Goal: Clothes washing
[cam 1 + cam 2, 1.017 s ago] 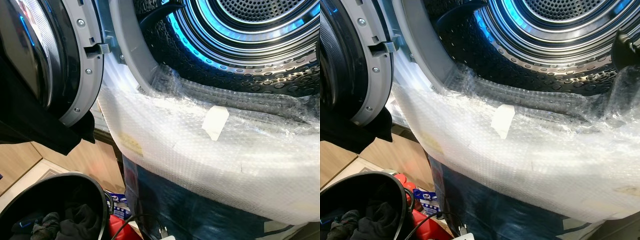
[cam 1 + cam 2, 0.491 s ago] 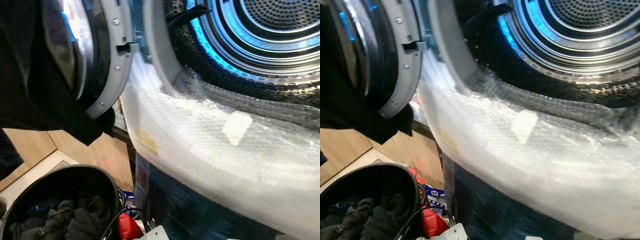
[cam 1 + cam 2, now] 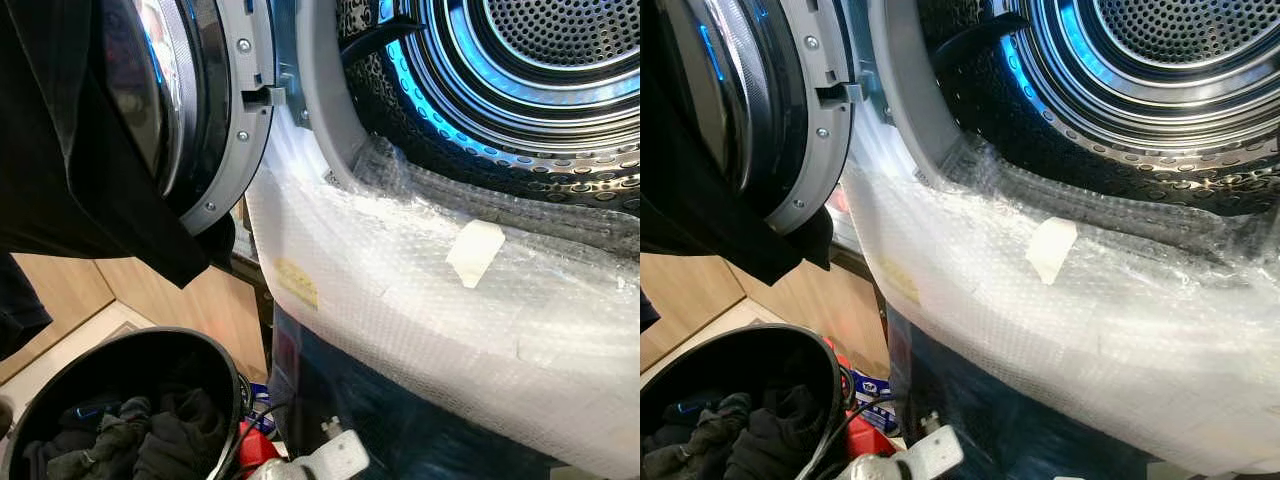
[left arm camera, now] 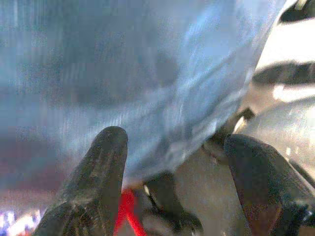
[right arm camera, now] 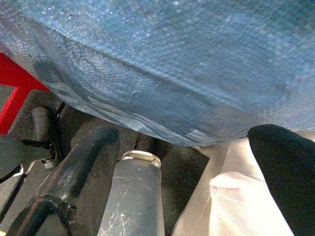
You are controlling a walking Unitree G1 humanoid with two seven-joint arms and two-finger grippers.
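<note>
step: load drum (image 3: 520,60) | both claws spread, empty | we reach low into bucket (image 3: 190,350), grab clothes (image 3: 150,440)

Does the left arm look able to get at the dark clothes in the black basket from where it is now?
Probably yes. The black basket stands open-topped at lower left with the dark clothes exposed, and the left gripper, fingers apart, is low beside the bubble-wrapped washer front. Nothing visibly covers the clothes.

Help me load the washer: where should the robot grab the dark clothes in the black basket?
Come from above through the basket's open top and pinch the bunched fold at the top of the dark clothes; the walls block the sides.
</note>
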